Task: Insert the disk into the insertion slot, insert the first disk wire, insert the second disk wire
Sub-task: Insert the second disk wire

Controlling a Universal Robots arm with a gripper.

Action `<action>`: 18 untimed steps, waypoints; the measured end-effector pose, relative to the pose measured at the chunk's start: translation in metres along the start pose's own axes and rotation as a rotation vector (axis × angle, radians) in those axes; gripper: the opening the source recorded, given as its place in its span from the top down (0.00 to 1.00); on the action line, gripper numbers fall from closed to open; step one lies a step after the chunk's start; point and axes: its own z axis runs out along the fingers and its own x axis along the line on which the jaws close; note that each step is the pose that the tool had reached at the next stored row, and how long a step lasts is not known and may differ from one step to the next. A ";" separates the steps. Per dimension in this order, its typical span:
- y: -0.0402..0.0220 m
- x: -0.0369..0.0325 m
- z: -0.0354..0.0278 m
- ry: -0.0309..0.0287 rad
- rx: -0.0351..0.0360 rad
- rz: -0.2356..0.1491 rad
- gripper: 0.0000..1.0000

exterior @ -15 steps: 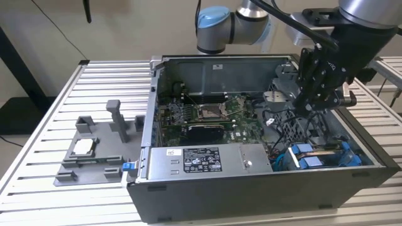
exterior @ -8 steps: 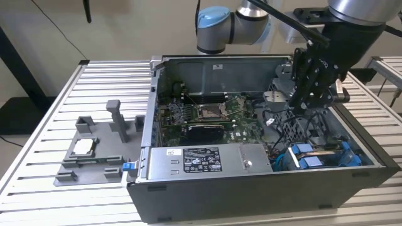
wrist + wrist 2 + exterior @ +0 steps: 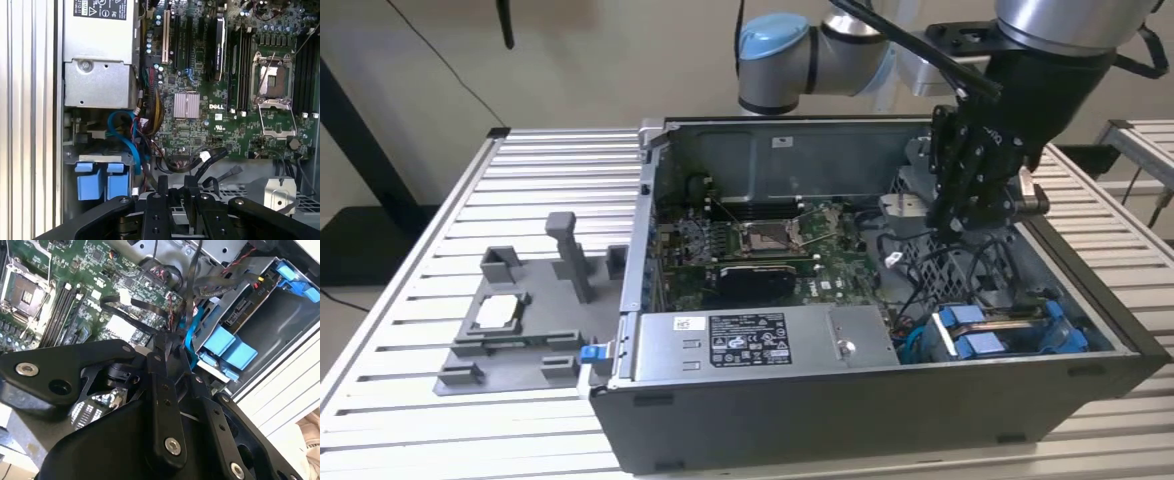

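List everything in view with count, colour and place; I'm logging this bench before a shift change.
table: one, silver, slatted, under everything
computer case: one, dark grey, open, on the table
motherboard: one, green, on the case floor
power-supply box: one, grey with white label, along the case's near wall
insertion slot: one, grey, beside the power-supply box
disk: one, silver-grey in a blue carrier, in the insertion slot
cables: several, black and blue, between motherboard and slot
fixture: one, grey, on the table at the exterior view's left
arm: one, silver and blue, behind the case
gripper: one, black, inside the case above the cables
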 end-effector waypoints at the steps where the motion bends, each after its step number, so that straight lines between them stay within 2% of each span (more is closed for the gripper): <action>1: 0.0004 -0.0018 0.0003 0.0023 0.0010 -0.004 0.73; 4: 0.0028 -0.0041 0.0006 0.0107 0.0008 -0.015 0.73; 8: 0.0075 -0.0043 0.0005 0.0257 0.0016 -0.026 0.75; 9: 0.0081 -0.0043 0.0006 0.0282 0.0029 -0.027 0.82; 12: 0.0088 -0.0043 0.0007 0.0333 0.0148 -0.030 0.82; 15: 0.0089 -0.0032 0.0005 0.0355 0.0191 -0.034 0.82; 16: 0.0089 -0.0032 0.0005 0.0420 0.0215 -0.035 0.82; 18: 0.0093 -0.0032 0.0005 0.0767 0.0299 -0.040 0.82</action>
